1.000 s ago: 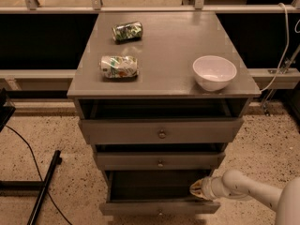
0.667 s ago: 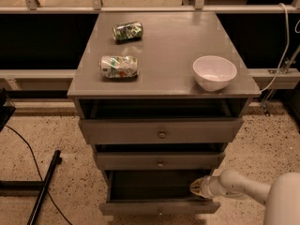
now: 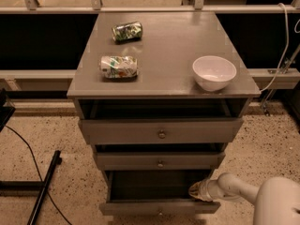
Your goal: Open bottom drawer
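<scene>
Speckled floor (image 3: 42,130), grey cabinet (image 3: 168,50), metal railing (image 3: 140,8) behind

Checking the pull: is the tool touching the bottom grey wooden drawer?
Cannot tell. The camera view shows the tool at the right end of the bottom grey wooden drawer, overlapping it; neither contact nor gap shows.

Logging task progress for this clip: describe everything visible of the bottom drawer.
The bottom drawer, lowest of three in the grey wooden cabinet, stands pulled out, its plain dark inside showing. Its shallow front panel carries a tiny centre knob. The claw reaches inside at its right end, just behind the front panel.
</scene>
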Available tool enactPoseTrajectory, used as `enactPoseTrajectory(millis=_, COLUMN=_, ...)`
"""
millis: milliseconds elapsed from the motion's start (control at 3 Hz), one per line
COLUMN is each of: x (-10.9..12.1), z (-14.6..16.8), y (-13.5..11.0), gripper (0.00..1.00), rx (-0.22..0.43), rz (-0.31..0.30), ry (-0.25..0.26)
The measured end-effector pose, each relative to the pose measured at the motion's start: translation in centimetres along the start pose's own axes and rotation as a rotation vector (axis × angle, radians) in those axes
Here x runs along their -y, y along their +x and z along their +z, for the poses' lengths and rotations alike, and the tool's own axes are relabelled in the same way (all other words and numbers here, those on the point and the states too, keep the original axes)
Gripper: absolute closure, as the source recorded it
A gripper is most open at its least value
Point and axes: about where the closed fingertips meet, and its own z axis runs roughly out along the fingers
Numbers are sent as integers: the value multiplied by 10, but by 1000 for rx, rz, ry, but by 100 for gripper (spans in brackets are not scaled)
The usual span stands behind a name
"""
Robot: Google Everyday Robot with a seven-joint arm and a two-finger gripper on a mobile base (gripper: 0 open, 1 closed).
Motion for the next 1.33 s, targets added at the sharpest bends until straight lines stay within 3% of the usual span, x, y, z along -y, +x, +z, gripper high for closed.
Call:
enactPoseTrajectory(millis=333, x=-4, z=18, y=7, gripper=100, rx=76, rz=46, ry=-31)
enactPoseTrajectory(millis=667, x=-20, z=14, y=-1, gripper=100, rx=158, rz=61, ry=-134)
enactPoseTrajectory(millis=1333, x=-84, z=-27, y=-33, gripper=100, rx=266, rz=3, ry=-430)
